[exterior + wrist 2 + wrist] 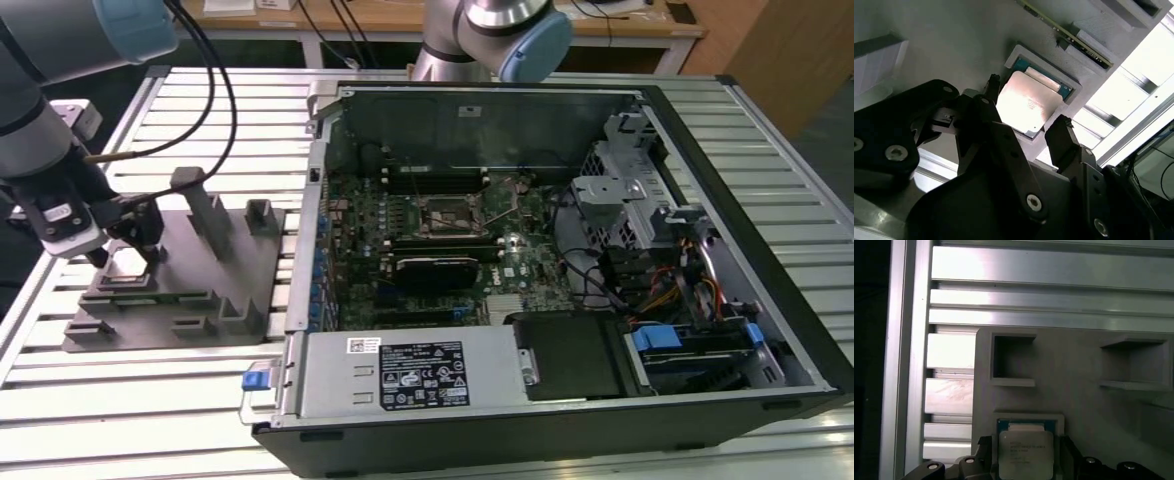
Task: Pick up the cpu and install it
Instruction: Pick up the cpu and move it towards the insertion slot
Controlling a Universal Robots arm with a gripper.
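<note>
The cpu [128, 263] is a thin square chip with a pale silver top. It lies flat in a shallow square recess of the grey plastic fixture [187, 305], on the exterior view's left. My gripper [127, 250] hangs just over it, open. In both wrist views the two black fingers stand on opposite sides of the cpu [1026, 95] [1026, 455] with small gaps to its edges. The motherboard's socket [447, 212] sits in the middle of the open computer case [747, 200].
The fixture has upright posts [200, 205] and empty pockets [1013, 357] close to the gripper. It rests on a ribbed aluminium table [160, 410]. A second robot arm's base [501, 30] stands behind the case. Cables and drive bays fill the case's right side.
</note>
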